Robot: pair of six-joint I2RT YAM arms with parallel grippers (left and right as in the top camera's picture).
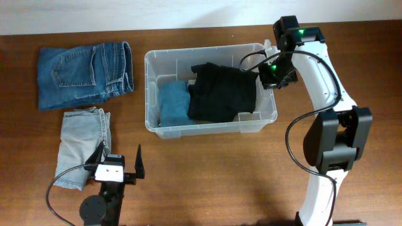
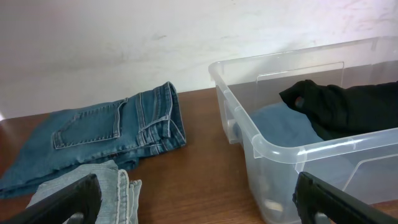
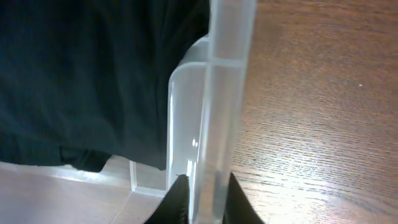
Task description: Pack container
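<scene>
The container (image 1: 149, 94) sits mid-table, ahead and to the right of my left fingers. Its right wall runs straight up between my right fingers. Inside, a black garment (image 1: 223, 93) lies just on the inner side of that pinch, with a blue garment (image 1: 173, 103) further in.

The right gripper (image 3: 204, 200) stands narrow, one finger on each side of the rolled rim. From the wrist view I read it as clamped on the plastic, not the cloth.

The left gripper (image 1: 119, 161) gapes wide and holds nothing. Pale jeans (image 1: 81, 141) lie just beside its left finger, and darker jeans (image 1: 81, 74) lie beyond them.

I judge this step to be bracing the bin. To do it well I'd keep the pinch square on the wall and check that no black fabric sits under the inner finger. Any pull should be gentle — thin plastic will likely flex or skid.
</scene>
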